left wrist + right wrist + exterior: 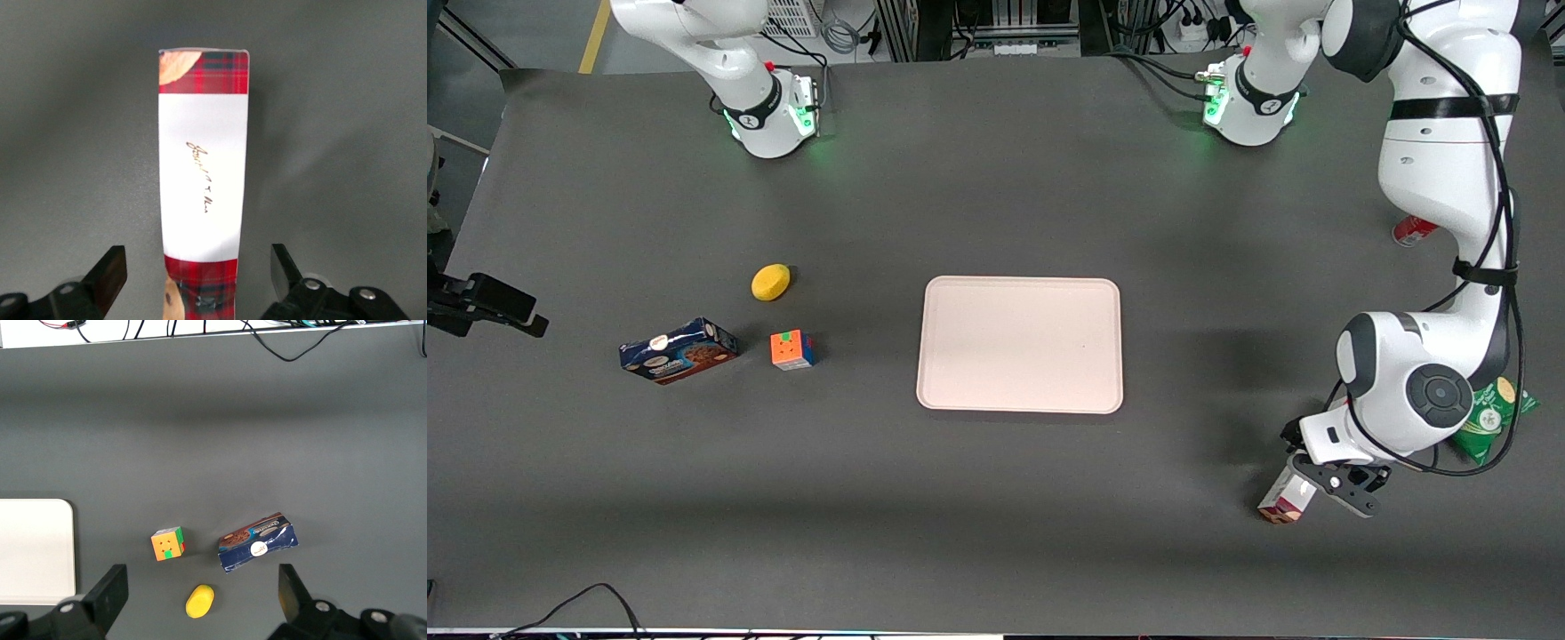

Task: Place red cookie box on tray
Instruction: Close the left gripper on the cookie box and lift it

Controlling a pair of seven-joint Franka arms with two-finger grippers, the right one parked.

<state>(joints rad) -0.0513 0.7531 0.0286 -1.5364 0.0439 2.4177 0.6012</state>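
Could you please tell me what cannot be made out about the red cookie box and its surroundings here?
- Red cookie box: front view, mostly hidden by the tool, whose open fingers straddle it.
- Box's near end: left wrist view, cut off by the edge.
- Red can and green bag: front view, partly hidden by the arm.

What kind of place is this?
Probably a robotics lab: a dark table with a tray, cables, and an arm whose open gripper straddles a red cookie box.
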